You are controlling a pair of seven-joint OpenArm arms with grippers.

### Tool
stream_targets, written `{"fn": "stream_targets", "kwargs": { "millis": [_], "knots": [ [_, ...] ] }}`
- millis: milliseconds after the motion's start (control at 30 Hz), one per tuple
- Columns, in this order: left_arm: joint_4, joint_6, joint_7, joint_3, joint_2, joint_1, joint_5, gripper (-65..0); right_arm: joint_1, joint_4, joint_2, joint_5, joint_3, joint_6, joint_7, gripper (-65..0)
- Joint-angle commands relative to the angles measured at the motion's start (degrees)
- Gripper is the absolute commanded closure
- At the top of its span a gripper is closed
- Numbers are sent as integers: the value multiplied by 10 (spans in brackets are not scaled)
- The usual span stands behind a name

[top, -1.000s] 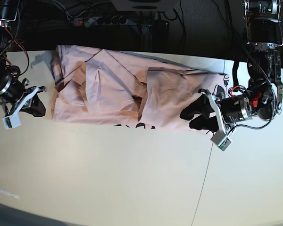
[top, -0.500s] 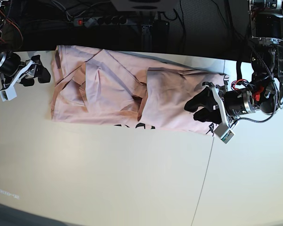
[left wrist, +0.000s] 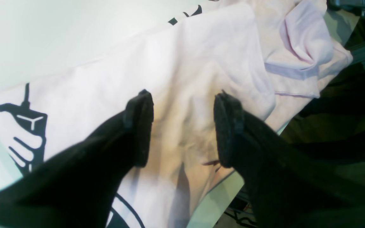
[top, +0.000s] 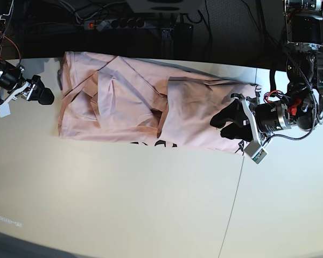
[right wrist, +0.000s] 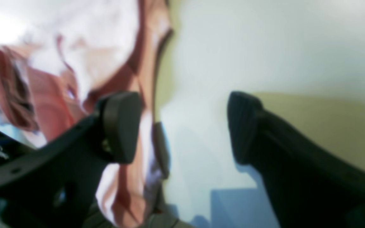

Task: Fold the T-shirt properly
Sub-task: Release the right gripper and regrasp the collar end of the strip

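The pale pink T-shirt [top: 134, 102] lies in a long rumpled band across the back of the white table, with black print peeking out at its near edge [top: 153, 144]. My left gripper [top: 219, 127] rests over the shirt's right end. In the left wrist view it [left wrist: 184, 126] is open, with smooth pink cloth [left wrist: 201, 57] and black print [left wrist: 27, 126] under its fingers and nothing pinched. My right gripper [top: 43, 94] hovers just off the shirt's left edge. In the right wrist view it [right wrist: 182, 126] is open over bare table, with the blurred shirt [right wrist: 74, 47] to its left.
The table [top: 124, 204] has a seam line [top: 234, 204] running down its right part. Behind its back edge lie a power strip [top: 116, 23] and cables in the dark. The shirt's far corner reaches that back edge.
My right arm swung from the table's left side up toward the back and now sits by the shirt's left edge. My left gripper slid slightly further onto the shirt, then stayed put.
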Motion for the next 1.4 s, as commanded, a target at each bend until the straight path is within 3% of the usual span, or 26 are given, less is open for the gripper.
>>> {"fn": "stream_targets", "kwargs": {
  "millis": [0,300,600,767,1000,1100,1367],
  "knots": [
    [7,0,-13,-4,-6,-9,-11,-335,-1,0,6,-8,-7,39,-14,-440],
    [7,0,-12,-4,-6,-9,-10,-335,-1,0,-27,-15,-84,39,-21,-439],
    [7,0,-12,-4,-7,-9,-10,-335,-1,1,-46,-21,-92,39,-46,-439],
    [7,0,-12,-4,-7,-9,-10,-335,-1,1,-39,-20,-91,38,-61,-439],
    [7,0,-11,-4,-6,-9,-10,-335,3,1,12,19,-89,39,-95,-439],
    [7,0,-10,-4,-6,-9,-12,-335,15,1,14,78,-89,41,-157,-439],
    [7,0,-10,-4,-6,-9,-14,-335,26,0,9,89,-91,42,-148,-439]
  ]
}}
